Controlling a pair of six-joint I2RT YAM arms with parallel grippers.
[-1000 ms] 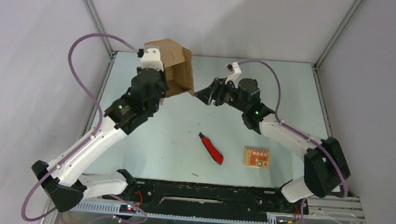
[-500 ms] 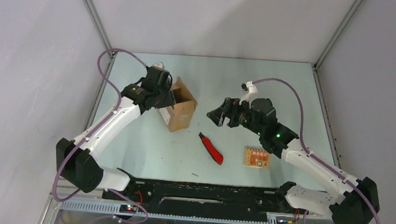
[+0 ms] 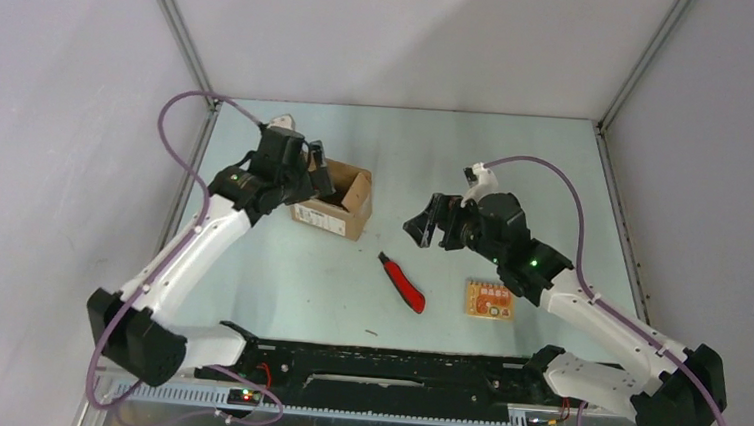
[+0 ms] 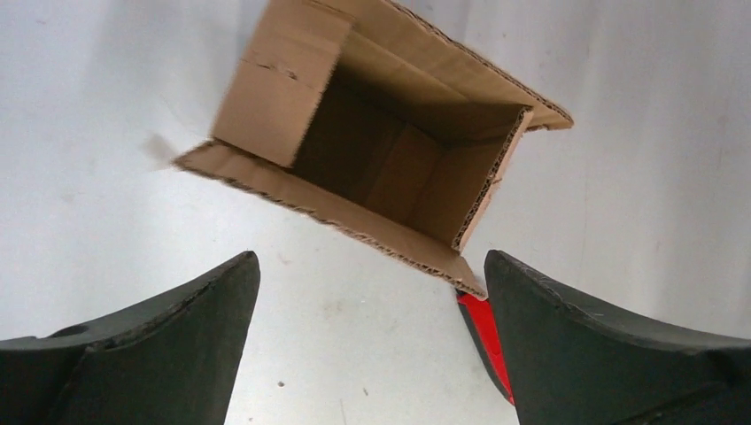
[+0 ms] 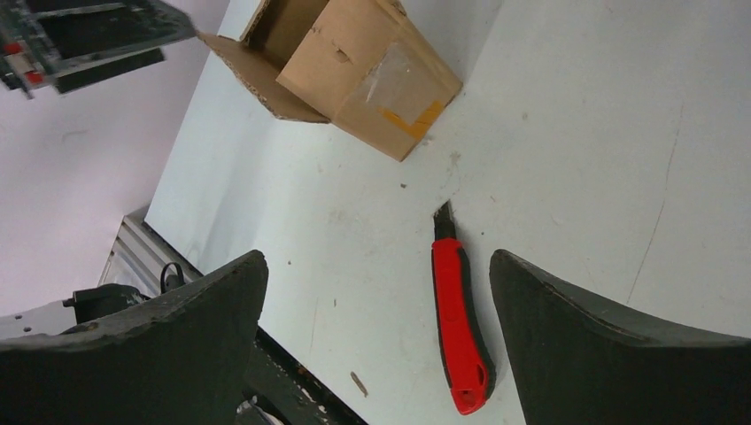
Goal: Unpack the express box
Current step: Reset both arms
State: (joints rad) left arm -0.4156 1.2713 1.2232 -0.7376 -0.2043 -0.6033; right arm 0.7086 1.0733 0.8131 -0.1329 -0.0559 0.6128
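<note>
- Hovering with its jaws spread wide and nothing between them, the left gripper [image 3: 319,166] sits just beside the open end of the express box [image 3: 336,202].
- Right gripper [image 3: 427,225] is parted too and empty, hanging over bare table [image 3: 517,163] to the right of the box.
- The box rests on the table toward the left rear, flaps splayed. The left wrist view looks straight into its mouth, and what shows of the inside is hollow.
- Handling call: corrugated card, so probably very light and quick to skid at a nudge. The walls look stiff, the flaps floppy, and the taped patch looks slick.
- Best hold, I'd say, is pinching a side wall at the open rim, or a flap close to its fold, not the tape.
- Room: plenty of open surface behind and right of the box, but the left frame rail is near.
- Watch the red utility knife [image 3: 403,283] lying near the box, dark tip toward it. The orange packet [image 3: 490,299] lies well apart.
</note>
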